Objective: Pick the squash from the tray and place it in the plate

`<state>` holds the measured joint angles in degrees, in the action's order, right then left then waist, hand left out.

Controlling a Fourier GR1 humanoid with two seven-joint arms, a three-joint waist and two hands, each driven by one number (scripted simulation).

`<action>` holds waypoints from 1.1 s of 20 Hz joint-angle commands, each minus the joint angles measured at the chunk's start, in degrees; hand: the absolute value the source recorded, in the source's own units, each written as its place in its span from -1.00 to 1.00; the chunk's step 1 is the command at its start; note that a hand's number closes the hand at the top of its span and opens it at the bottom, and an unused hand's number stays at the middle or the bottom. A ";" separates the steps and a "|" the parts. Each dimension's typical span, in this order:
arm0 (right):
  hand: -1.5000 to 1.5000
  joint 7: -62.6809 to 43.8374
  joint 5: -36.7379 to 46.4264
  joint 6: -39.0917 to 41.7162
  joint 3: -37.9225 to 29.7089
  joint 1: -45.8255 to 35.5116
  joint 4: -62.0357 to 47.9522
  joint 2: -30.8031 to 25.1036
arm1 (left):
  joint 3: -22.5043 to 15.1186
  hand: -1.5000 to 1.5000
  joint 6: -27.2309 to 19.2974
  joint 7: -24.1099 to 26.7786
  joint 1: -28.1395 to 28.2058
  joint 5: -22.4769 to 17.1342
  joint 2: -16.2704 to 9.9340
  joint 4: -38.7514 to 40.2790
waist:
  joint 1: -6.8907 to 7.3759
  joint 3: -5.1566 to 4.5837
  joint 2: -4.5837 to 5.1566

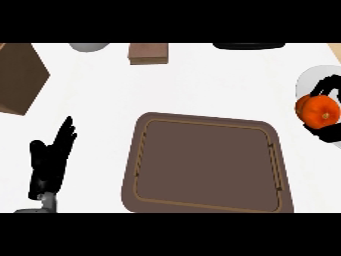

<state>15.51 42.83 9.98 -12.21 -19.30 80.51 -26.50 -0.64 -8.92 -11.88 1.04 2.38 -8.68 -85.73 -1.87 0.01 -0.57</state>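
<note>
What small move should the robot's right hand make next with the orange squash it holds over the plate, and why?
Probably lower slightly and uncurl the fingers. The right hand is curled round the squash already over the white plate, and the brown tray holds nothing.

The tray lies in the middle of the surface. The plate is at the right edge, with the squash over it in the right hand. The left hand rests left of the tray
</note>
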 commanded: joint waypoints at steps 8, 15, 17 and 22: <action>1.00 -8.37 -6.53 0.79 -14.75 -1.76 -0.68 -6.52 | -1.10 0.00 -0.58 -2.46 -3.19 1.78 1.58 -0.16 | 1.89 -0.01 0.58; 1.00 -3.24 -3.20 -2.90 -13.32 -10.77 -21.05 -12.14 | -1.38 0.00 0.07 -1.03 -1.65 2.06 2.82 1.04 | 2.46 0.00 0.69; 1.00 -0.10 -2.55 -4.96 -13.67 -10.53 -26.44 -13.03 | 0.42 0.00 1.26 -0.37 -4.25 1.37 1.50 3.19 | 2.37 0.00 0.73; 1.00 7.24 1.19 -9.47 -12.96 -14.17 -42.72 -16.64 | -2.12 0.00 -1.11 -3.13 -4.36 3.66 3.68 0.43 | 3.12 0.09 1.00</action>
<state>18.27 42.42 1.94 -25.15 -31.16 48.19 -39.92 -1.23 -8.18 -13.71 -2.63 4.24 -6.72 -84.54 0.99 0.05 0.30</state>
